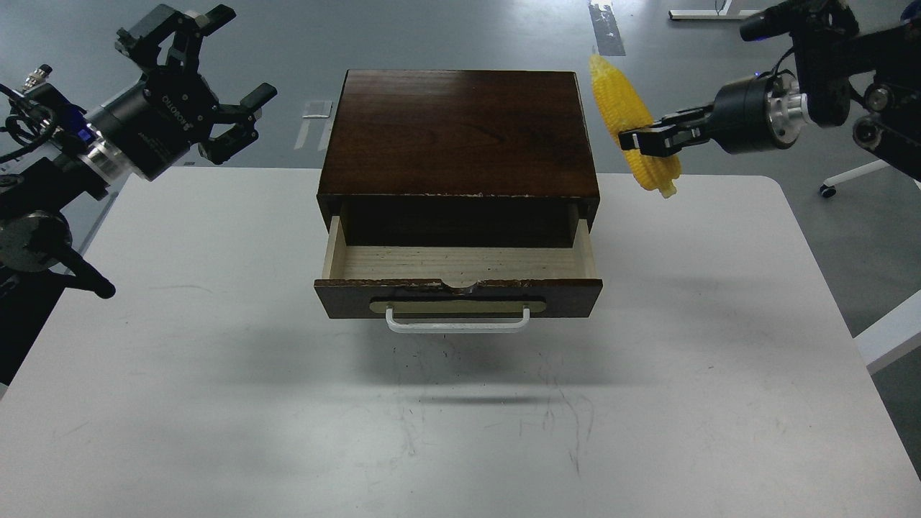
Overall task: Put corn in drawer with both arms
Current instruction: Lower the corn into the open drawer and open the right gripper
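Now, right hand (642, 139) pinching corn (633, 126) beside box's right edge, left hand (216, 79) spread, drawer (460, 262) open.

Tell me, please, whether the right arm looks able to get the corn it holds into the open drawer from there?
Probably yes. The right gripper holds the corn in the air beside the box, and the drawer stands pulled out, nothing visible inside or over it.

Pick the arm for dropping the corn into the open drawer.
Right. Its gripper is shut on the corn, held aloft right of the box. The left gripper is open, empty and far from the drawer.
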